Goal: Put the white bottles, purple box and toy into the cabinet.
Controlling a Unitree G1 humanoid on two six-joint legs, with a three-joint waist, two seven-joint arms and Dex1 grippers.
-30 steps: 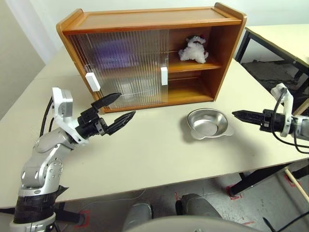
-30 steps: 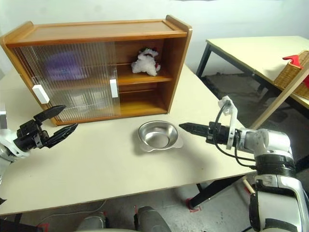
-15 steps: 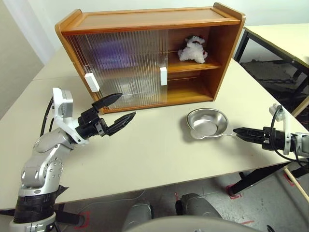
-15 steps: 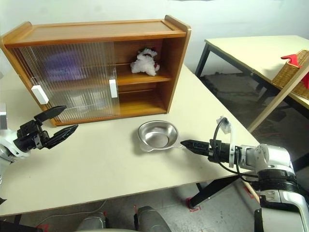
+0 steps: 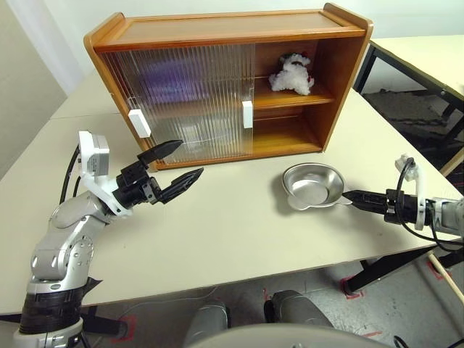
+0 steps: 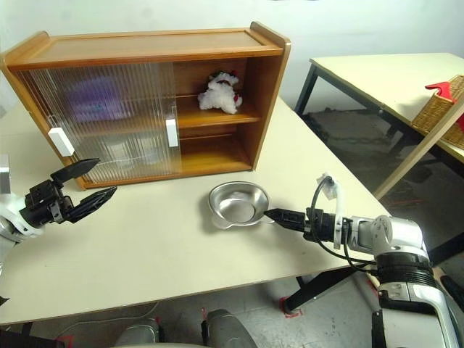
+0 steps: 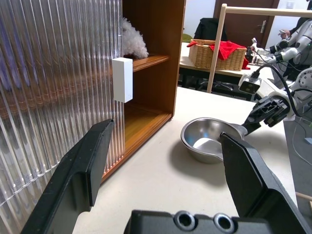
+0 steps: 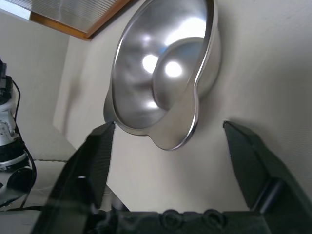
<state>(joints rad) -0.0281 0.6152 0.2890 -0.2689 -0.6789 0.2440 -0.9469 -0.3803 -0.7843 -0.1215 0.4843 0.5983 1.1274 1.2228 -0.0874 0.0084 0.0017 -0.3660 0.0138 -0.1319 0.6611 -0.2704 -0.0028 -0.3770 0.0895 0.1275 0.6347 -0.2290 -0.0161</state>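
Note:
The orange-brown cabinet (image 5: 225,80) stands at the back of the table, its ribbed doors slid left and its right side open. On the upper shelf of that open side sits the white fluffy toy (image 5: 291,74). A purple blur behind the upper ribbed door is the purple box (image 5: 170,76). The white bottles are hidden. My left gripper (image 5: 191,157) hangs open and empty in front of the left door. Low over the table, my right gripper (image 8: 168,126) is open, with the tab handle of the shiny metal dish (image 5: 313,185) between its fingers (image 8: 97,156).
The table's front edge (image 5: 239,272) runs close under both arms. A second table (image 6: 377,72) stands to the right across a floor gap, with a wicker basket (image 6: 442,109) holding red cloth and a slanted wooden pole (image 6: 417,156) beside it.
My right gripper has sunk toward the table and come in to the dish's right handle. The left arm has kept still.

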